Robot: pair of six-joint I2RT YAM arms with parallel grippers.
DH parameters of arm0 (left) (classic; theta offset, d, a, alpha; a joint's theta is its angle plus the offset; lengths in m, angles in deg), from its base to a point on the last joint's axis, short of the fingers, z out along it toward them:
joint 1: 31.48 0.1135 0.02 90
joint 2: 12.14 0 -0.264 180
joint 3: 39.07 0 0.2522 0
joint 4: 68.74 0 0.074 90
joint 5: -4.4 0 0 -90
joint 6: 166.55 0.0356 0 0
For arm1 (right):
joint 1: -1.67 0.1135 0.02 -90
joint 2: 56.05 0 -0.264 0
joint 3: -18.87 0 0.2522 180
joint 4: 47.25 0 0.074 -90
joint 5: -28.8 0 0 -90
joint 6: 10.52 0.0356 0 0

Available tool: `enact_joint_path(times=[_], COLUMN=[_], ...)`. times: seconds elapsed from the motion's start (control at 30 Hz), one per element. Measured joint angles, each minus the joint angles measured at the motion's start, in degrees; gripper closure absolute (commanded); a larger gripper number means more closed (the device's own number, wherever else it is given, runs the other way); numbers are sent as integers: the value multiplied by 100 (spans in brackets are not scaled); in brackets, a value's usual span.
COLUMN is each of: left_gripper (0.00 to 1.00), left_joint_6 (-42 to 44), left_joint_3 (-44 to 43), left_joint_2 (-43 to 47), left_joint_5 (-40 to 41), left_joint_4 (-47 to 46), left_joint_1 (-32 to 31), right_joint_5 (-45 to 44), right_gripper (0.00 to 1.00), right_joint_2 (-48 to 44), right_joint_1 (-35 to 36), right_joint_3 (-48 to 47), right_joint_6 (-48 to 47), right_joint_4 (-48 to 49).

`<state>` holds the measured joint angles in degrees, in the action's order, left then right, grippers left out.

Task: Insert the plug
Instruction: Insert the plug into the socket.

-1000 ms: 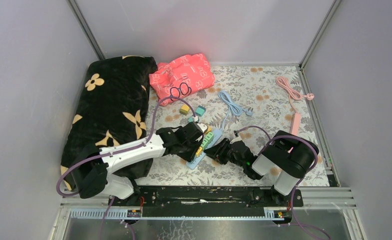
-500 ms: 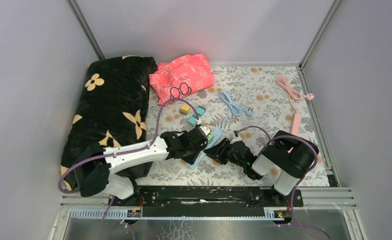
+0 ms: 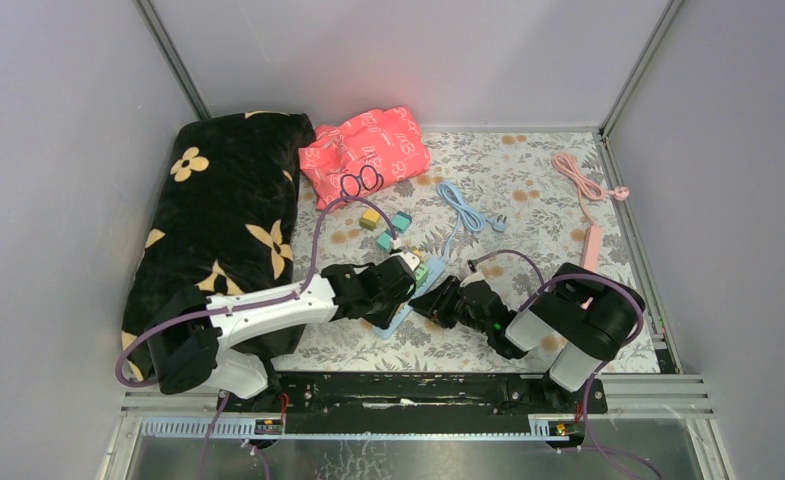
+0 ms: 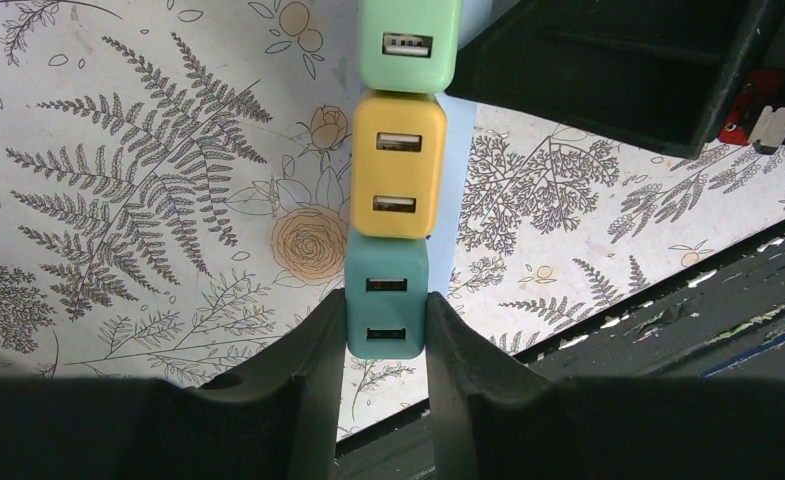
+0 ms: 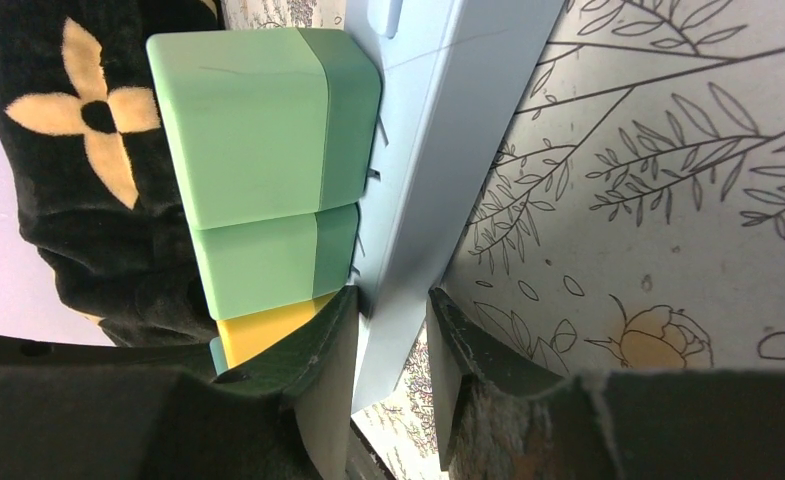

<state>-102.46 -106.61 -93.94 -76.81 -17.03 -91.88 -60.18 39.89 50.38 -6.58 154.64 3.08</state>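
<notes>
Pinching the teal square USB charger plug [image 4: 386,300] by its sides, the left gripper [image 4: 386,335] holds it at the near end of the row on the pale blue plastic power strip [image 5: 438,130], whose edge the right gripper [image 5: 393,340] clamps. Just beyond, touching in line, sit a yellow charger plug [image 4: 398,165] and a green charger plug [image 4: 408,40]. Farther off lie a looped light blue cable [image 3: 463,205] and a pink patterned bag [image 3: 368,145]

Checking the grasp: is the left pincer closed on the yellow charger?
No, the left pincer clamps the teal charger; the yellow charger sits just beyond it.
</notes>
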Motion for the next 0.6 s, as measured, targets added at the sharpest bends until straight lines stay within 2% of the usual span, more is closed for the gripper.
enact_joint_path(times=[0.6], left_gripper=[100], left_joint_6=[55], left_joint_3=[-42], left_joint_2=[-267], left_joint_5=[256], left_joint_4=[7], left_joint_1=[-214], right_joint_5=[4], right_gripper=[64], right_joint_2=[-22], right_joint_1=[0], right_joint_3=[-20], right_joint_6=[-157], right_joint_4=[-42])
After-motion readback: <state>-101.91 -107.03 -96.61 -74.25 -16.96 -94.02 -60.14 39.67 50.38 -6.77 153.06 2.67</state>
